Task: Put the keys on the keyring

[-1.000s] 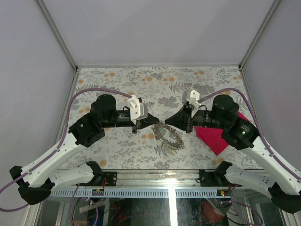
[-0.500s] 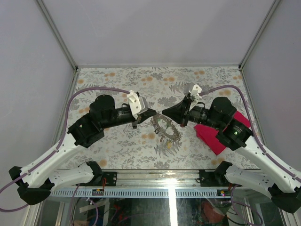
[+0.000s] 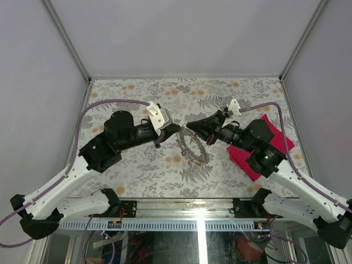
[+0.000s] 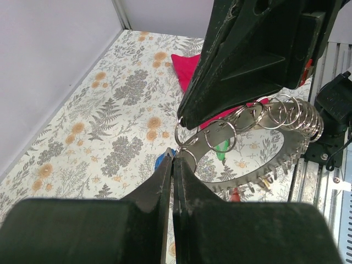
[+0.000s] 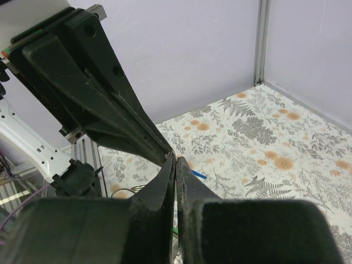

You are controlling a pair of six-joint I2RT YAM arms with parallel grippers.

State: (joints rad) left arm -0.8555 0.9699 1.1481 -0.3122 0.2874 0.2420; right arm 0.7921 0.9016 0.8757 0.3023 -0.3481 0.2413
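Left claw point(image 4: 172, 165) is shut, tips pinched on the ring point(image 4: 250, 177) at the rim's upper-left end. Right claw point(image 5: 176, 165) is shut too, nose to nose with the left at that same end; can't tell if it holds anything.

Ring is tilted, running down-right from the pinch. Can't tell whether its low end touches the table point(image 3: 137, 165). Small split loops point(image 4: 275, 113) are bunched along its upper rim, right under the right claw's body.

Keys:
- Blue key point(image 4: 161, 161) is just outside the ring, beside the pinch.
- Green key point(image 4: 221, 149) shows inside the ring's opening.
- Red key point(image 4: 235, 193) dangles off the lower rim.

Cloth point(image 3: 258, 159) is right of the ring, under the right arm, near but apart.

Table is open left of and beyond the ring, out to the walls point(image 3: 33, 82). Front rail point(image 3: 181, 209) is near the ring's low side.
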